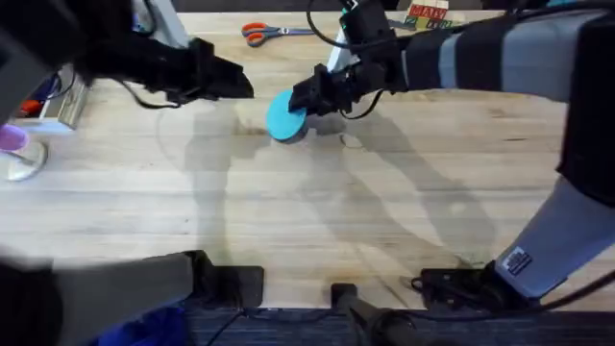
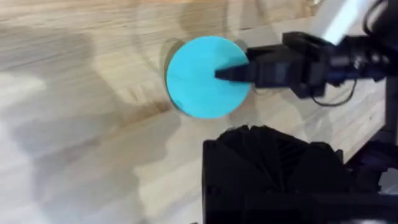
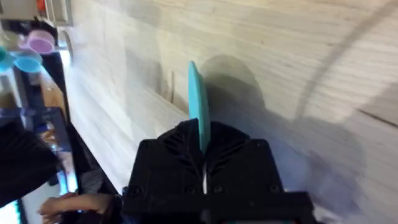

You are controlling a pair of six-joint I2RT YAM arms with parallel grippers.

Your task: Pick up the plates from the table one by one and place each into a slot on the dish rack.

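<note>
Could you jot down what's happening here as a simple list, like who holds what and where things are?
held item: teal plate, upright on edge
holder: right gripper, fingers shut on the plate's rim
left gripper: beside the plate, holding nothing
surface: wooden table
background item: orange-handled scissors at the far edge
dish rack: cannot tell from these views

Your near and middle table (image 1: 317,231) lies bare, open for passage. Toward the far side, the right gripper (image 1: 300,99) with the teal plate (image 1: 283,117) and the left gripper (image 1: 240,85) crowd the middle; scissors (image 1: 264,33) lie beyond.
</note>
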